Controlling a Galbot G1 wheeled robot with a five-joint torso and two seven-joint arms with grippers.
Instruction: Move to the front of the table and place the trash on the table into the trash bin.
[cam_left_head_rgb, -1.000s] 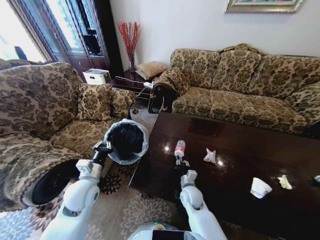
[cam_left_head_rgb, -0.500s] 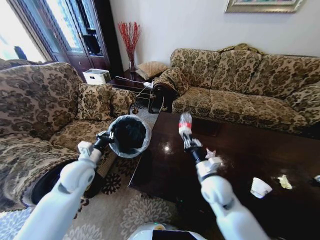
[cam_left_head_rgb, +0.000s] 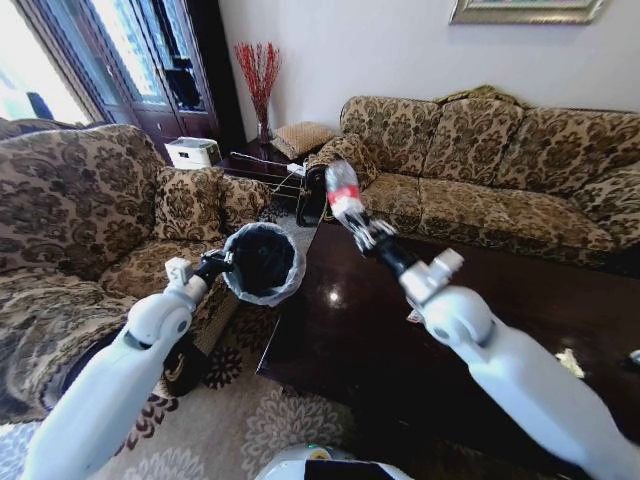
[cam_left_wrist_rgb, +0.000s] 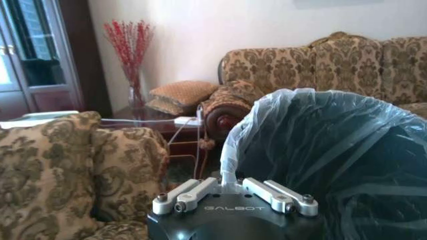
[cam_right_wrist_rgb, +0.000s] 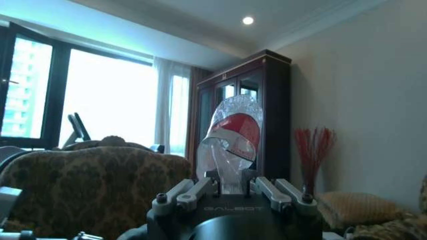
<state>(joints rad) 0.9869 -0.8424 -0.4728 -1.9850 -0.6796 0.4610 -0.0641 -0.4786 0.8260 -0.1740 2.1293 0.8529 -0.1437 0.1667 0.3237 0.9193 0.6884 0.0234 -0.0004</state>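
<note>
My right gripper (cam_left_head_rgb: 364, 234) is shut on the clear plastic bottle (cam_left_head_rgb: 343, 199) with the red label, held high above the far left corner of the dark glossy table (cam_left_head_rgb: 350, 345). In the right wrist view the bottle (cam_right_wrist_rgb: 233, 139) stands up between the fingers (cam_right_wrist_rgb: 200, 189). My left gripper (cam_left_head_rgb: 221, 263) is shut on the pale plastic rim of the black-lined trash bin (cam_left_head_rgb: 263, 262), held in the air just left of the table; the left wrist view shows the rim (cam_left_wrist_rgb: 230, 160) pinched. A yellowish scrap (cam_left_head_rgb: 570, 362) lies on the table at the right, and my right arm hides other trash.
A patterned sofa (cam_left_head_rgb: 480, 170) runs behind the table. A matching armchair (cam_left_head_rgb: 90, 220) stands at the left, close behind the bin. A side table with a vase of red twigs (cam_left_head_rgb: 260, 85) and cables sits in the corner. Patterned rug (cam_left_head_rgb: 240, 420) covers the floor.
My right gripper has lifted the bottle off the table and carried it up and to the left, toward the bin. The left arm has brought the bin slightly right and farther away from me.
</note>
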